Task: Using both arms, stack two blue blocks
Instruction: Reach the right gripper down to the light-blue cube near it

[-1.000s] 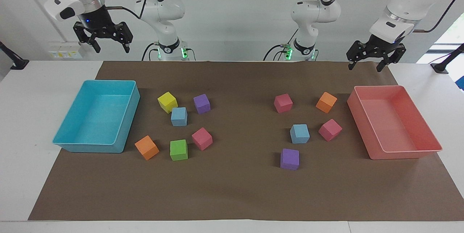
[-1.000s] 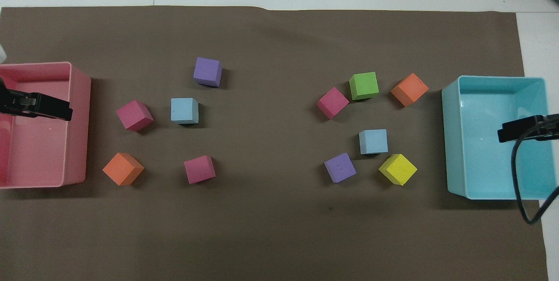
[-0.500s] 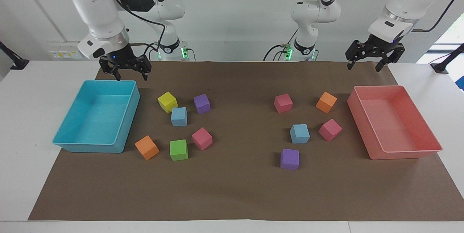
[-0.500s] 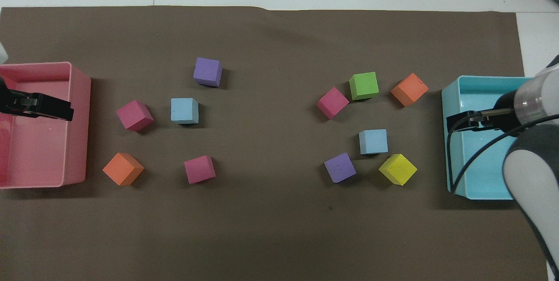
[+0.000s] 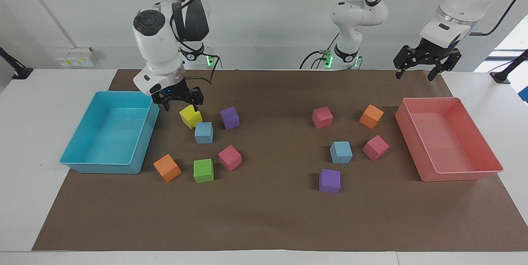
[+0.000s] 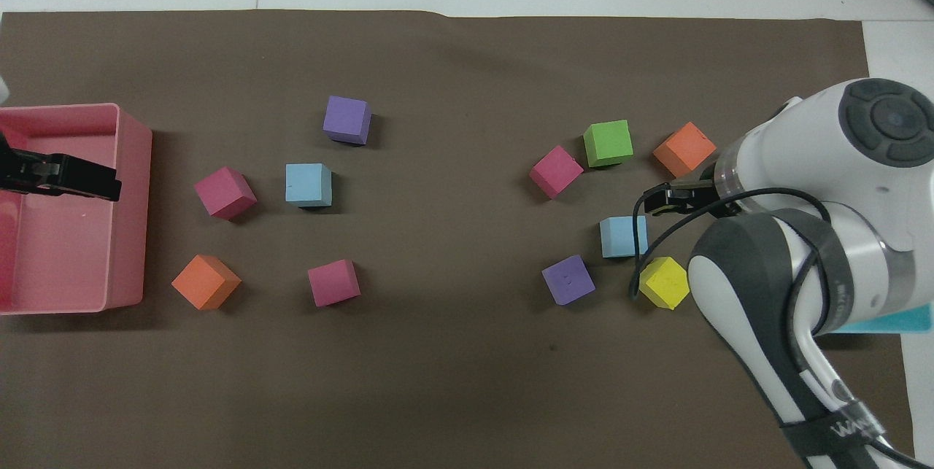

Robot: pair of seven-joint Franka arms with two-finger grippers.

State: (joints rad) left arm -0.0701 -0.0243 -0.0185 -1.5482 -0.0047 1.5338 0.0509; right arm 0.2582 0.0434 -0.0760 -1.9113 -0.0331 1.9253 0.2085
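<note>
Starting from the robots' end of the worktop (image 5: 24, 104), the left tool (image 5: 420, 70) hangs with its fingers apart and empty, near the middle of the pink tray (image 5: 478, 133); this arm waits. The right tool (image 5: 183, 107) is well above the mat, near the first blue block, also with fingers spread and gripping nothing; it does not touch the yellow block. Beside the yellow block, at about the same nearness, lies a purple block (image 5: 229, 117). A little farther from the robots, just beside these two, stands the first blue block (image 5: 203, 132), flat on the brown mat (image 5: 268, 215) and free of any tool. Farther again lie a pink block (image 5: 229, 157), a green block (image 5: 203, 170) and an orange block (image 5: 167, 167), and the cyan tray (image 5: 144, 141) closes the right arm's end of the worktop. Toward the left arm's end, the second blue block (image 5: 341, 151) rests on the mat, well apart from the first one, just beside another pink block (image 5: 375, 147), with a second purple block (image 5: 329, 181) farther out. The two blue blocks are not stacked.
</note>
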